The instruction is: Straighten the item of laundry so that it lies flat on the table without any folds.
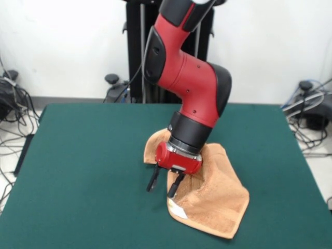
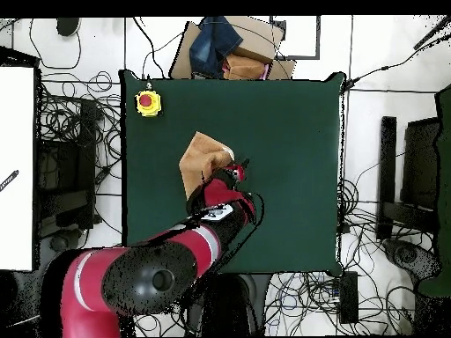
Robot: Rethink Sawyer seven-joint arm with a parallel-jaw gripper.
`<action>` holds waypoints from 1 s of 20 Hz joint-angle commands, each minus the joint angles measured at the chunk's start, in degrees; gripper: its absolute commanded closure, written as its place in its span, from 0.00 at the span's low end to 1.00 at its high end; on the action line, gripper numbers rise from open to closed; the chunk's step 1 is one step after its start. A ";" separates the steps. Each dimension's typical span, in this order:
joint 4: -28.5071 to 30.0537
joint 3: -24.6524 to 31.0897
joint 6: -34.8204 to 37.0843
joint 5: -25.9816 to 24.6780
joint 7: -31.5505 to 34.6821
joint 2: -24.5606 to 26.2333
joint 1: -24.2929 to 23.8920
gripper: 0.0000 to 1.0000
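The red and black robot arm (image 1: 189,78) reaches down over the middle of the large dark green felt-topped table (image 1: 83,171). Its gripper (image 1: 165,184) hangs low, just above the felt, with its two black fingers (image 1: 153,180) spread apart and nothing between them. The right finger stands at the left edge of the small tan-orange terry hand towel (image 1: 218,199); whether it touches the cloth cannot be told.

The towel lies rumpled right of the table's middle, toward the near side in the front view. It is raised in a hump behind the wrist and spreads flatter toward its near right corner. A small white rectangular label (image 1: 179,211) shows at its near left corner.

From overhead, the towel (image 2: 201,160) lies left of the gripper (image 2: 238,171), and a yellow box with a red button (image 2: 148,103) sits at a table corner.
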 commanded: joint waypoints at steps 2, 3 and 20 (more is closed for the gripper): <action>-1.94 3.36 -4.99 4.32 10.24 4.46 0.24 0.00; -2.04 3.14 -4.96 4.53 9.86 4.59 0.40 0.00; -0.85 -3.32 -0.51 11.27 6.46 5.91 6.66 0.00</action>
